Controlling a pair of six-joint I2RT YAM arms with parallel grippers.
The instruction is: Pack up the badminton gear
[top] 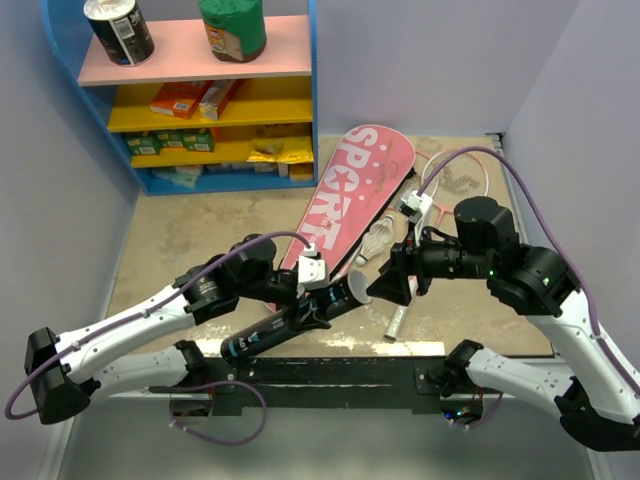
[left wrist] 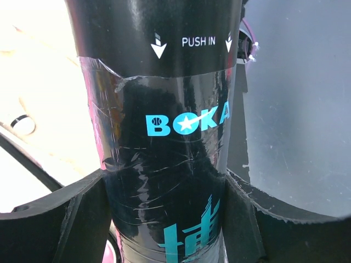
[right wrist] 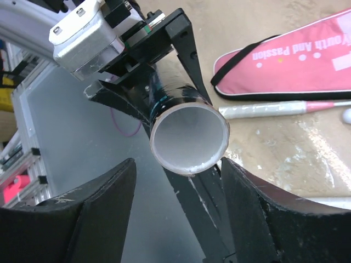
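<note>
The long black tube point(top: 290, 320) with teal lettering lies tilted above the table's near edge. My left gripper point(top: 312, 298) is shut on it near its open end; in the left wrist view the tube point(left wrist: 170, 137) fills the space between both fingers point(left wrist: 71, 213). My right gripper point(top: 388, 284) is open and empty, facing the tube's open white-lined mouth point(right wrist: 189, 139), which sits just above and between its fingers point(right wrist: 104, 203). The pink "SPORT" cover point(top: 350, 195) lies behind, also in the right wrist view point(right wrist: 296, 60). The white shuttlecock point(top: 378, 240) lies beside it. The pink-framed rackets point(top: 455, 180) lie at right, one white grip point(right wrist: 274, 109) by the cover.
A blue shelf unit point(top: 312, 90) with snack cans and boxes stands at the back left. Grey walls close in both sides. A black mounting rail point(top: 330, 372) runs along the near edge under the tube. A racket grip point(top: 397, 320) lies under my right gripper.
</note>
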